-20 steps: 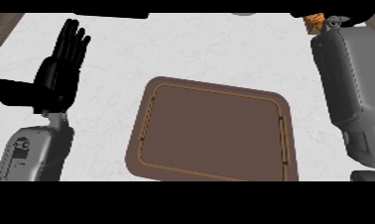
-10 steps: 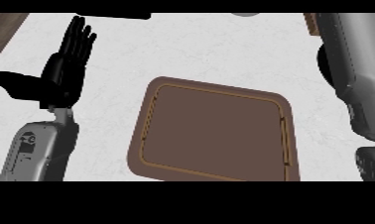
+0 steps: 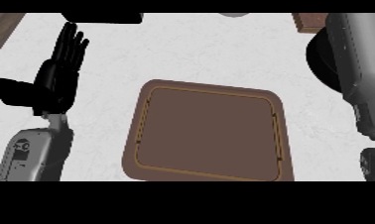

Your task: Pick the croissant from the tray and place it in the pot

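Left hand (image 3: 55, 77) released, fingers straight up, resting near counter (image 3: 205, 49) left edge. Tray (image 3: 209, 131) at front edge, centre. Right forearm (image 3: 355, 64) along right edge, over dark round shape (image 3: 319, 64), maybe pot. Right hand, croissant out of view.

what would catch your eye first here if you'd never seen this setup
The big brown tray lies in the middle of the white counter, with nothing on it. At the left, the black left hand rests open with its fingers pointing up. The grey right forearm runs up the right edge, and its hand is out of view.
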You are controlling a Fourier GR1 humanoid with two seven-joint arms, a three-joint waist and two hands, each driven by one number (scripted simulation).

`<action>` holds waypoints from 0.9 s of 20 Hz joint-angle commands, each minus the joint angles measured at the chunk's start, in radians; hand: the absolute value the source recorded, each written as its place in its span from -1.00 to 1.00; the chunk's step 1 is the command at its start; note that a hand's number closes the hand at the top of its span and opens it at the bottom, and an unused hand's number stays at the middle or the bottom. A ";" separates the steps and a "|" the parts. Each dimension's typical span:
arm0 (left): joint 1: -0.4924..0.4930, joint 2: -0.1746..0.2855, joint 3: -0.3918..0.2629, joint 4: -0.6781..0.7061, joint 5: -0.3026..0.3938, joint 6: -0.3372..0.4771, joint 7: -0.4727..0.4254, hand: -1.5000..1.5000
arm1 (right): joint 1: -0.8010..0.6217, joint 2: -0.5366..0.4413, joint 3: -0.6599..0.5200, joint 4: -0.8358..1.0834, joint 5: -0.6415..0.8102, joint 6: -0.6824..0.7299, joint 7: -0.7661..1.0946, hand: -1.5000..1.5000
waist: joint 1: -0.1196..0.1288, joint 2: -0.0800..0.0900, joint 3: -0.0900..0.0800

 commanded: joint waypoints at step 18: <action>0.000 0.010 0.023 -0.027 -0.006 0.001 0.043 0.00 | 0.250 -0.084 -0.253 0.025 -0.274 -0.199 -0.130 1.00 | -0.022 -0.006 0.001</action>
